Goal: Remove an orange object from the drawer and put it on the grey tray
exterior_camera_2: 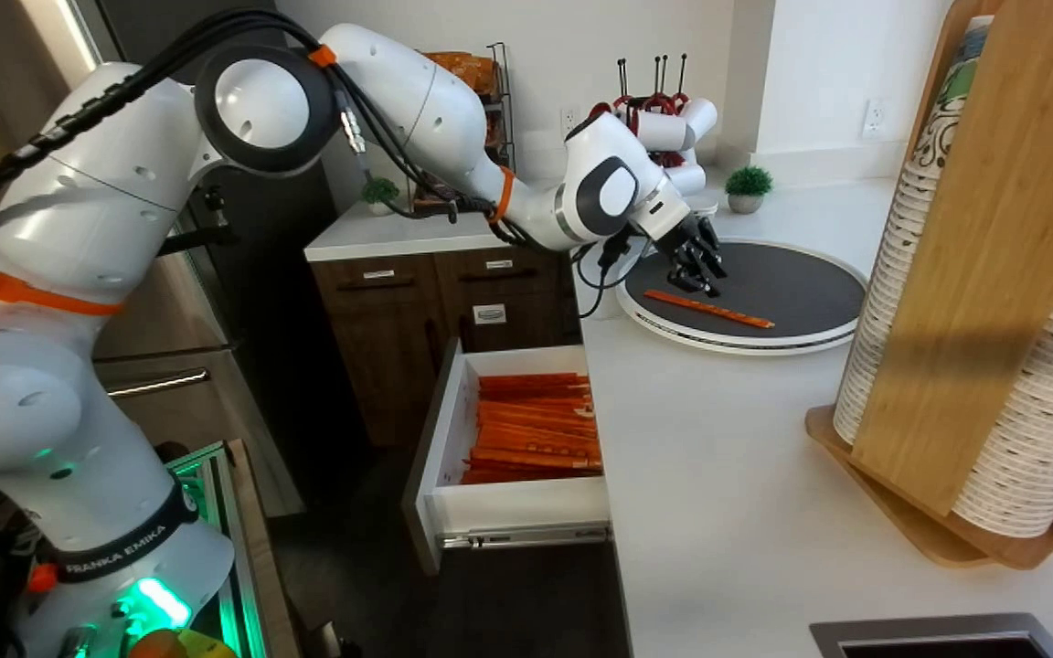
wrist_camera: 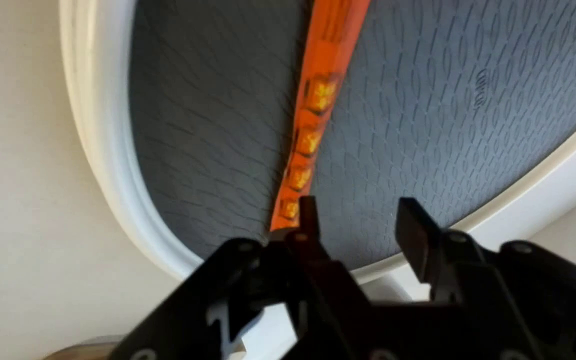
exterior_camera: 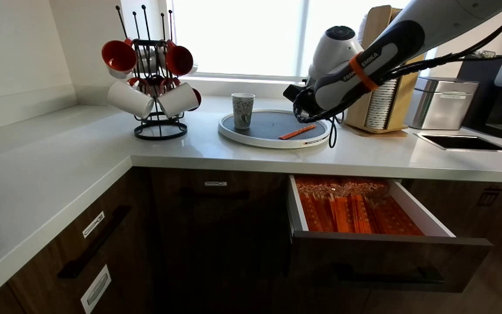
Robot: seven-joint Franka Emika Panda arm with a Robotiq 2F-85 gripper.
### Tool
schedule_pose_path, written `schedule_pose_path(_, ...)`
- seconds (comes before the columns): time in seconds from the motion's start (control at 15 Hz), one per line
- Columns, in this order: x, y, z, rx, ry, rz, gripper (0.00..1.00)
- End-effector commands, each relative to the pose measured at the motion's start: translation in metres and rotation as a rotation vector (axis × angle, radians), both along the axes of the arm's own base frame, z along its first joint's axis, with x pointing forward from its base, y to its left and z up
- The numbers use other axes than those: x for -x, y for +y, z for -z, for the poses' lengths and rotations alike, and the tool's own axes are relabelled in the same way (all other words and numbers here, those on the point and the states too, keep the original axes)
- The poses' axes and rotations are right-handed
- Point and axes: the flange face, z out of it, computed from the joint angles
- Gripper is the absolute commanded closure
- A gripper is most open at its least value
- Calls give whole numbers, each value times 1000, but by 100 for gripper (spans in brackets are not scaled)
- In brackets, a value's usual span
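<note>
The gripper (wrist_camera: 358, 220), fingers apart, hangs over the tray (wrist_camera: 198, 135). On its grey surface lies the strip (wrist_camera: 320, 90): long, slim, bright orange, with four dark-edged yellow marks. More orange strips (exterior_camera_2: 536, 431) lie in the open drawer (exterior_camera_2: 522, 506).

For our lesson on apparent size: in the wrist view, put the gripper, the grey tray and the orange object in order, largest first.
1. Grey tray, partly out of frame
2. Gripper, though nearness to the camera swells it
3. Orange object, a narrow strip
</note>
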Motion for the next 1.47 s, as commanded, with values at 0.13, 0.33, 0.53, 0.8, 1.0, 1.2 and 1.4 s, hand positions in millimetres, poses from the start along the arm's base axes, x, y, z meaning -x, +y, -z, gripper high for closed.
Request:
schedule_pose_path(0.13, 16, 12, -44, 105, 130, -132, 9)
schedule_pose_path(0.33, 41, 38, -71, 119, 213, -285, 0)
schedule_pose_path(0.53, 73, 64, -94, 126, 279, -432, 0)
schedule_pose_path(0.8, 125, 92, -111, 81, 361, -614, 0)
schedule_pose_path(1.0, 167, 102, -110, 10, 478, -699, 0)
schedule_pose_path(1.2, 208, 108, -106, -71, 629, -758, 0)
schedule_pose_path(1.4, 247, 113, -100, -116, 816, -802, 0)
